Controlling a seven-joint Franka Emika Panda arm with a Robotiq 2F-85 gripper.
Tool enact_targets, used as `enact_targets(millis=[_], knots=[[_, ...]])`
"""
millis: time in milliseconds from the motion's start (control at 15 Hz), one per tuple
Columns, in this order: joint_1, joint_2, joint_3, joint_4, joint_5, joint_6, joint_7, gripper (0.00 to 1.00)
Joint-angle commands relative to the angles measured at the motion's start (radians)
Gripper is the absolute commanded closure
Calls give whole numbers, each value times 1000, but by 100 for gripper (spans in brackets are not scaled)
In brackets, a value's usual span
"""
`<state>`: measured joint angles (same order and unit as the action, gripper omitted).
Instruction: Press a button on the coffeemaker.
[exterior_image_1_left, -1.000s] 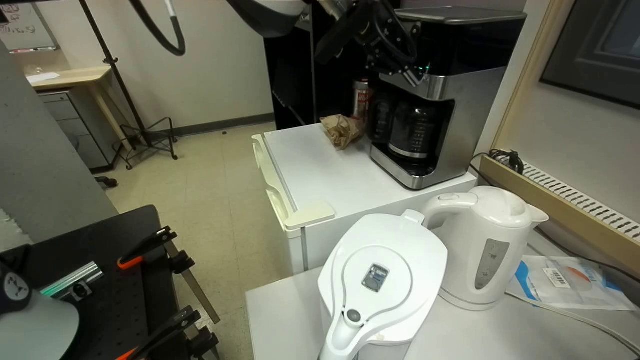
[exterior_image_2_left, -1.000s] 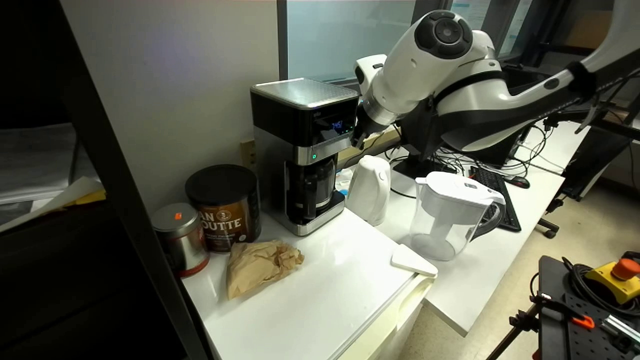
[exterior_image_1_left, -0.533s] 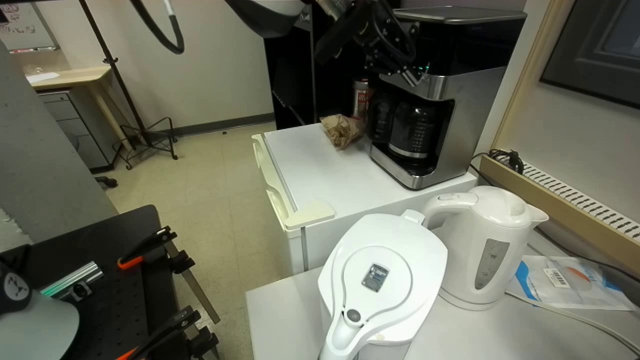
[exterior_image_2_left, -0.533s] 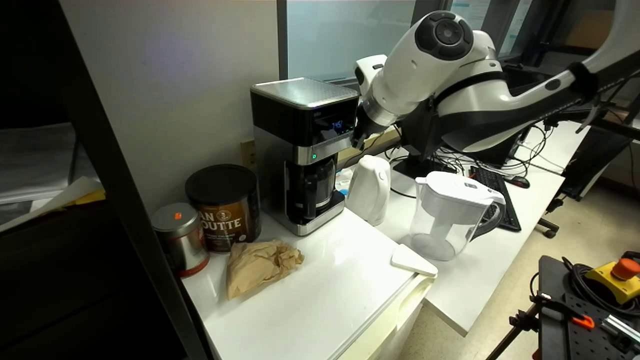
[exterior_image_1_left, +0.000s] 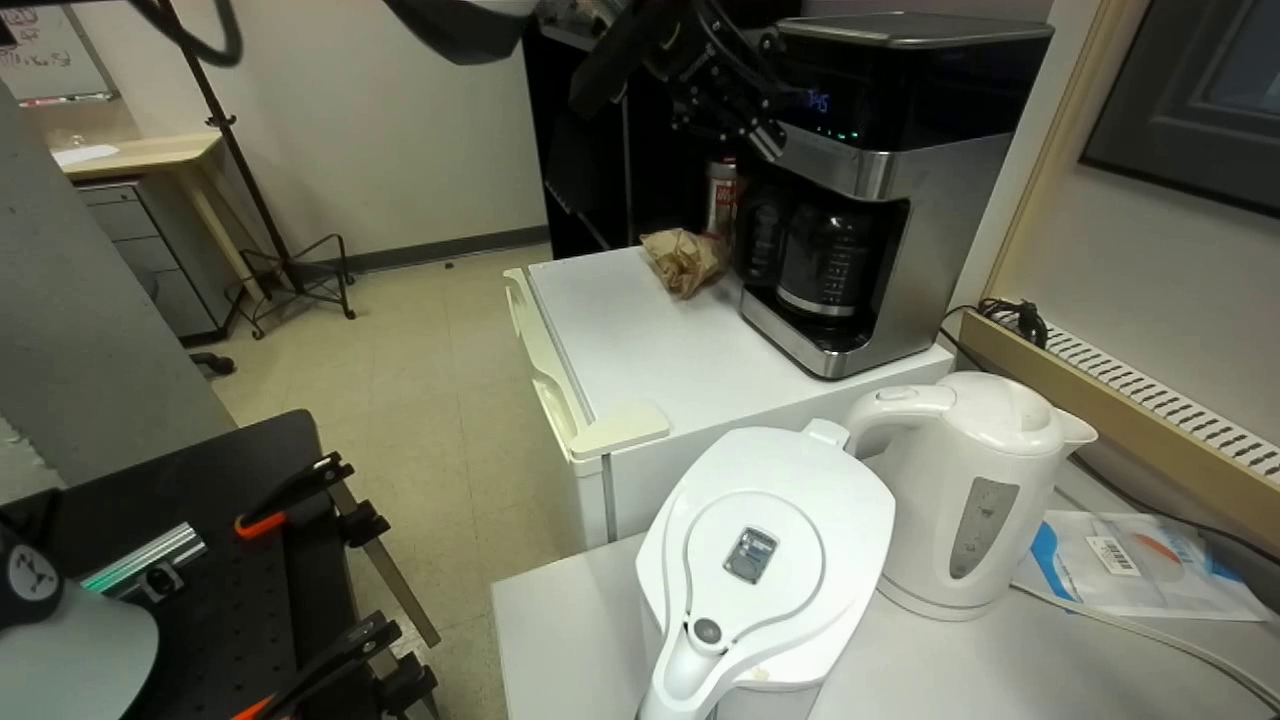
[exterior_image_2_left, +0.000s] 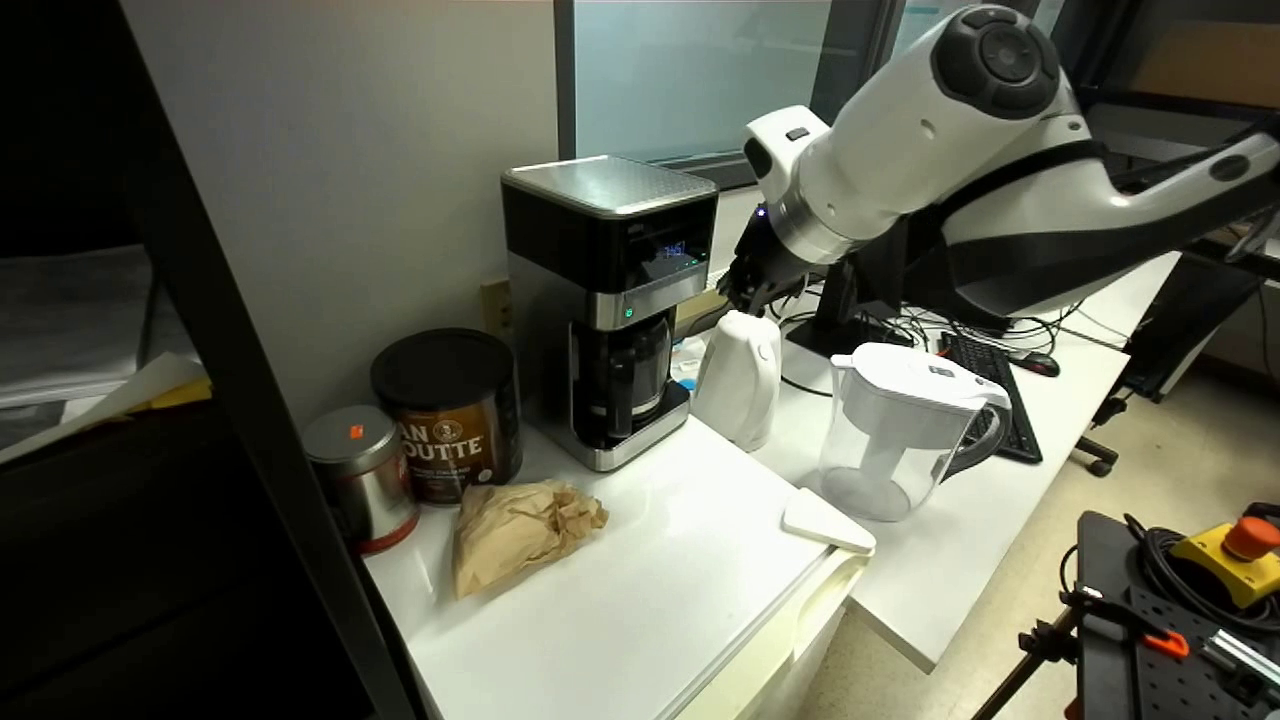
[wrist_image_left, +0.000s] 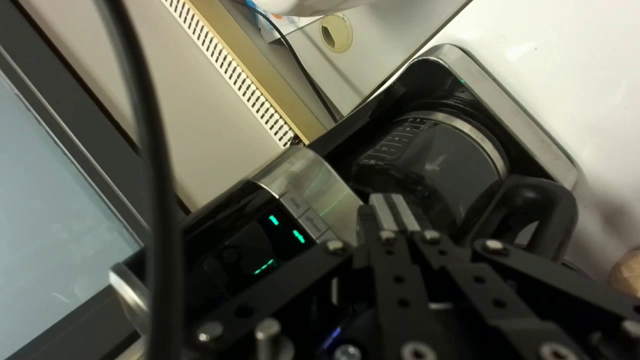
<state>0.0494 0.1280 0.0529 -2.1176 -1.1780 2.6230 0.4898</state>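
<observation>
The tall black and silver coffeemaker stands on a white cabinet top with a dark glass carafe in its recess. It also shows in an exterior view with a lit blue display and a green light. In the wrist view its silver band carries a row of grey buttons beside green lit marks; some buttons are hidden behind the gripper. My gripper is shut and empty. In both exterior views the gripper is in front of the coffeemaker's panel, apart from it.
A white kettle and a white water-filter jug stand beside the coffeemaker. A brown paper bag, a large coffee tin and a smaller tin are on its other side. A black cable crosses the wrist view.
The gripper and arm have moved back from the coffeemaker's front within the last half second. More of its display and green lights is now uncovered in an exterior view. The gripper was nearly still before.
</observation>
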Motion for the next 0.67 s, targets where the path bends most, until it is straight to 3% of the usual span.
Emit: enact_targets(millis=[0,600], knots=[[1,-153,5,-156,-68,51,-39,100],[-1,-376,2,-361,-193,134,-86,100]])
